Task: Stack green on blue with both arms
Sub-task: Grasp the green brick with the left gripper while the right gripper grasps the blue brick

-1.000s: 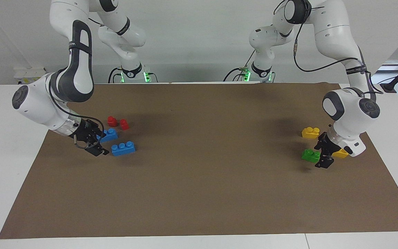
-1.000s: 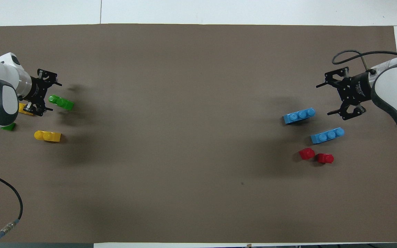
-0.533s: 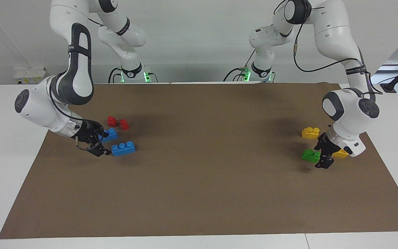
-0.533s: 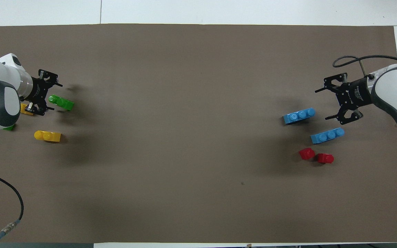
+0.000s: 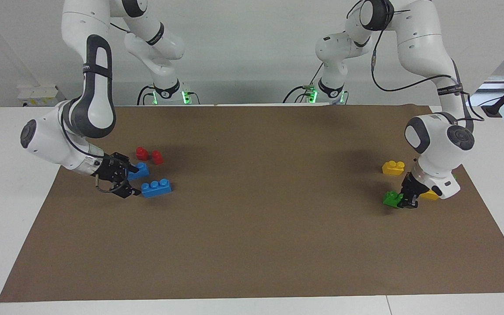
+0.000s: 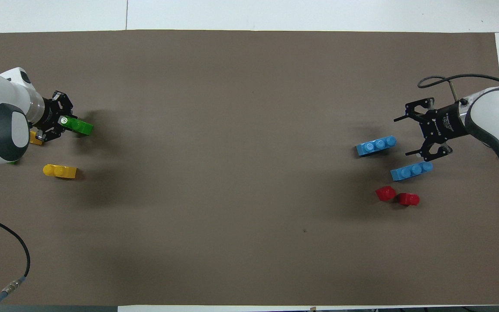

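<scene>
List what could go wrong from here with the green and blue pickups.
1. The left gripper grips only one end of the green brick, so it may twist or slip when lifted.
2. A yellow brick sits right beside that gripper and may get knocked.
3. The open right gripper hovers beside two blue bricks, and may nudge either.

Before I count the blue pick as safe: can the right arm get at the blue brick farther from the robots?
Probably yes. The right gripper is open, low beside that blue brick's end toward the right arm. The second blue brick lies close by, nearer the robots, and might be brushed.
</scene>
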Robot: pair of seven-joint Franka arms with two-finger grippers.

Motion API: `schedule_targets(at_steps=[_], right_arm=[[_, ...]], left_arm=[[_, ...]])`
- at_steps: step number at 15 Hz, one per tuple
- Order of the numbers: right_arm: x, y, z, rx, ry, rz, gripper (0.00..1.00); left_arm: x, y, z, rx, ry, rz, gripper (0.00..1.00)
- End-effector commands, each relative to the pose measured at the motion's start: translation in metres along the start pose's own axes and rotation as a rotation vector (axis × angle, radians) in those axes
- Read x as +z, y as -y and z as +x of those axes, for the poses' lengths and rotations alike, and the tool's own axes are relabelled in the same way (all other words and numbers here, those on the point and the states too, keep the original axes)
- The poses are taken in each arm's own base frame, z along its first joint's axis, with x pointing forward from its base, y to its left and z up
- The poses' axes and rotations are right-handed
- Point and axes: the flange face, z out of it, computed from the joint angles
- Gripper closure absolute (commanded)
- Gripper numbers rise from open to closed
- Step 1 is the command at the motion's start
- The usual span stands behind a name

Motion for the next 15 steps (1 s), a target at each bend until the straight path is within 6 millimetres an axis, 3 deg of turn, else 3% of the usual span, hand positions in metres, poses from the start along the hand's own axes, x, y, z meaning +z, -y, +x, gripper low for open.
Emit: schedule_targets(at_steps=[1,3,7,12,15], right_arm=[[0.005,-0.002,0.002,0.034,0.018,0.014,0.01],[0.010,-0.005,0.003,0.039,0.023,0.004,0.01],[0.021,-0.005,0.010,0.038,0.026,-0.005,0.01],[0.035,-0.011,0.017,0.026,0.012,0.000,0.01],[0.041,-0.015,0.018,0.022,0.015,-0.007,0.01]], left_arm=[[-0.003,-0.002,-0.001,0.008,-0.018,-0.004,1.00],[-0.010,-0.003,-0.001,0.006,-0.014,0.001,1.00],[-0.044,-0.001,-0.008,0.001,-0.005,0.017,1.00],[-0.092,0.005,-0.030,-0.008,0.035,0.040,1.00],[-0.115,0.000,-0.056,-0.039,0.048,0.042,1.00]])
